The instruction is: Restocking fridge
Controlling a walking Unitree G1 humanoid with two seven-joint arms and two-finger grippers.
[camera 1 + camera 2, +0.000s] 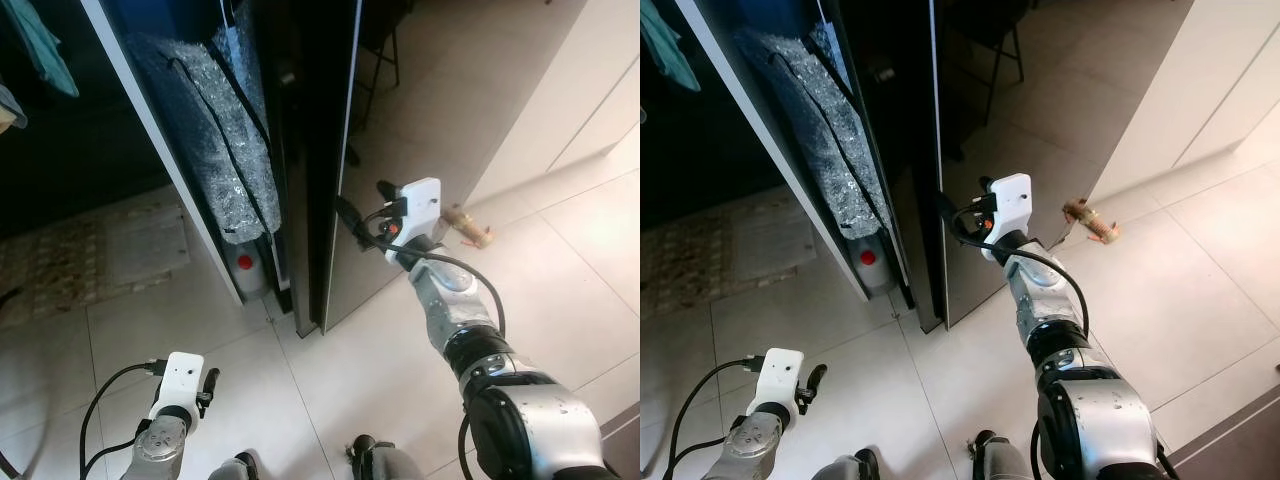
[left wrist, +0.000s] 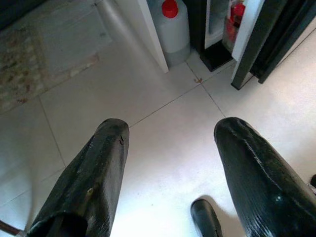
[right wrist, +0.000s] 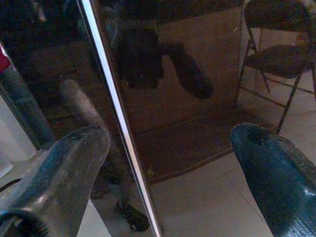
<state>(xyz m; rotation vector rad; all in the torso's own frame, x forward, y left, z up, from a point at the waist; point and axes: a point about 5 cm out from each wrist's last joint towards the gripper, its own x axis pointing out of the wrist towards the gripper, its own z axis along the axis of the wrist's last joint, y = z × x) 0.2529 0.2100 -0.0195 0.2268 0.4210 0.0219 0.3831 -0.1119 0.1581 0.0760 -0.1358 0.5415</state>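
The right gripper [image 1: 352,222] is held out at the dark glossy fridge door [image 1: 335,150], close to its pale edge strip — in the right wrist view the two black fingers [image 3: 64,168] are spread wide with nothing between them, and their own reflection is seen in the door panel. Whether a fingertip actually touches the door cannot be told. The door is seen standing ajar, its free edge turned toward the robot.

Beside it, a narrow gap is shown between the fridge and a white panel [image 1: 150,130], and a bundle wrapped in silvery bubble foil [image 1: 215,140] is stood upright in that gap. At the foot of the bundle a white plastic jug with a red cap [image 2: 170,24] is set on the floor, and just beside it, in the left wrist view, red-topped items [image 2: 236,15] are glimpsed low inside the fridge; what they are cannot be made out.

The left gripper [image 2: 173,173] is held low over the pale floor tiles [image 1: 250,380], well apart from the fridge, its fingers parted wide and empty. A patterned mat [image 1: 90,255] is laid on the floor off to the robot's left. A small brown object [image 1: 468,226] is seen lying on the tiles past the right arm — too small to identify — and a folding chair [image 3: 276,54] is reflected in the door.
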